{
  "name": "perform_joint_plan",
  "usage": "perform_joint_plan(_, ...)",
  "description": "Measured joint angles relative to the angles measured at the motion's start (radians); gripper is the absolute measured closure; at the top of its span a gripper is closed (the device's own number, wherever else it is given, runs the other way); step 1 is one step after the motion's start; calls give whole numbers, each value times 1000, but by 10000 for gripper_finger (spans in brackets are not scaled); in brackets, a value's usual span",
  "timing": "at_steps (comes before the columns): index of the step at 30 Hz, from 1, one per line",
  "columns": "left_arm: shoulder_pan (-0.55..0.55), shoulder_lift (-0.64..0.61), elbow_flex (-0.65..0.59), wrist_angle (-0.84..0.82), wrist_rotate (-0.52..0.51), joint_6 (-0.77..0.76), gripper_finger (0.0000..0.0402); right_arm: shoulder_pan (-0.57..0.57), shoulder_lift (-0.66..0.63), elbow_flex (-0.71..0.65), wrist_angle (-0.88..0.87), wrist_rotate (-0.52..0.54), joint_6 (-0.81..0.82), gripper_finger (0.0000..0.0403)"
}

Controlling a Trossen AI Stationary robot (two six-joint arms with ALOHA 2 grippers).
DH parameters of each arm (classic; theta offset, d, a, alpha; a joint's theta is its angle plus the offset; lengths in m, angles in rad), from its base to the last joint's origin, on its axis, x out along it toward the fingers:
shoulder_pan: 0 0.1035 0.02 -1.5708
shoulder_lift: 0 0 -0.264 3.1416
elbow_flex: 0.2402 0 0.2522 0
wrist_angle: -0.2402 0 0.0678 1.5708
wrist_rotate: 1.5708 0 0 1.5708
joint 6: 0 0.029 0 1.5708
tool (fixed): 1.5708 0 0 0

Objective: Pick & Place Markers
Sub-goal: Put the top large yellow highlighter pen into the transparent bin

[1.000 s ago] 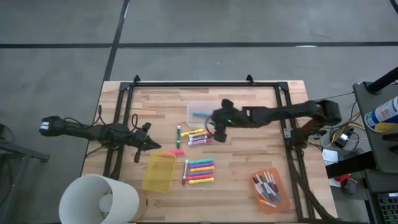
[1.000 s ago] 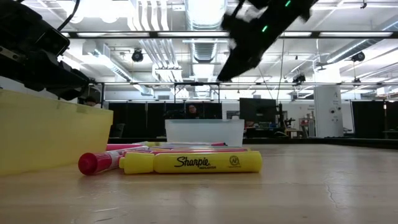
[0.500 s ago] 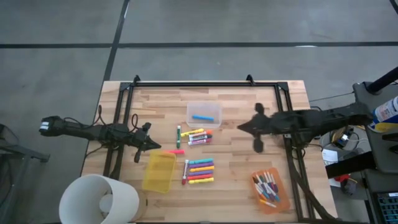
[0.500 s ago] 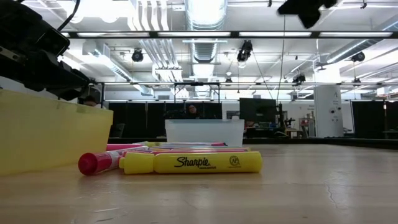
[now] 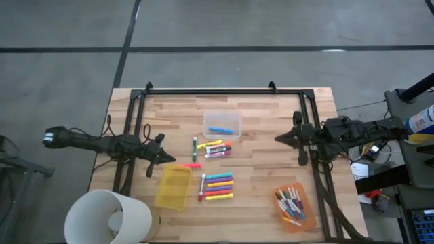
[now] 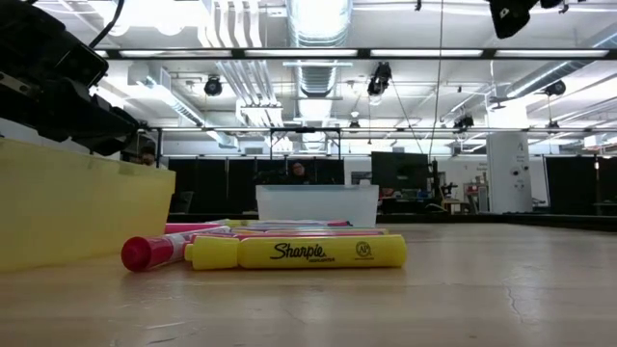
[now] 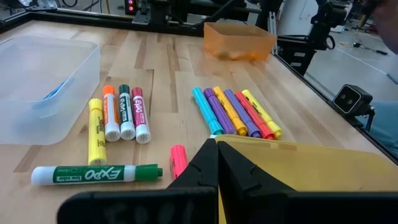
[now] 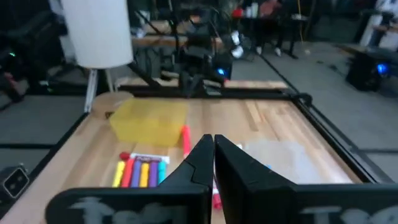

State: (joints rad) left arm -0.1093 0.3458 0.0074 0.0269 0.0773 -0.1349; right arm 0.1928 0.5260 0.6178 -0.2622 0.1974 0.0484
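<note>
Right gripper (image 5: 279,138) at table's right edge, fingers pressed together, empty; left gripper (image 5: 169,160) at left, just above yellow bin (image 5: 173,187), fingers pressed together, empty; markers (image 5: 217,186) loose in two clusters mid-table; one blue in clear bin (image 5: 222,124); more in orange bin (image 5: 294,207).

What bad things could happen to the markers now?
1. The row of markers lies loose and close together beside the yellow bin; a grab at one could roll its neighbours.
2. The pink marker lies just past the shut left gripper, so a careless move might knock it.
3. The shut right gripper holds nothing and must open before picking.
</note>
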Motion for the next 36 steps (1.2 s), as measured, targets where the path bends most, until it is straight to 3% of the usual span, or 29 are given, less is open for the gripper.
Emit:
perform_joint_plan(8,0,0,0,5,1,31,401,0,-185,-248,178,1,-1,394)
perform_joint_plan(15,0,0,0,144,-9,-231,401,-1,-346,-393,201,10,33,394)
perform_joint_plan(20,0,0,0,283,-29,-382,401,-1,-439,-476,202,10,151,394)
perform_joint_plan(27,-1,6,0,434,-148,-410,401,-1,-466,-568,200,11,177,394)
perform_joint_plan(32,13,63,22,390,-317,-454,401,-1,-436,-576,235,9,177,394)
perform_joint_plan(36,28,194,142,314,-341,-475,401,-1,-422,-576,235,11,177,394)
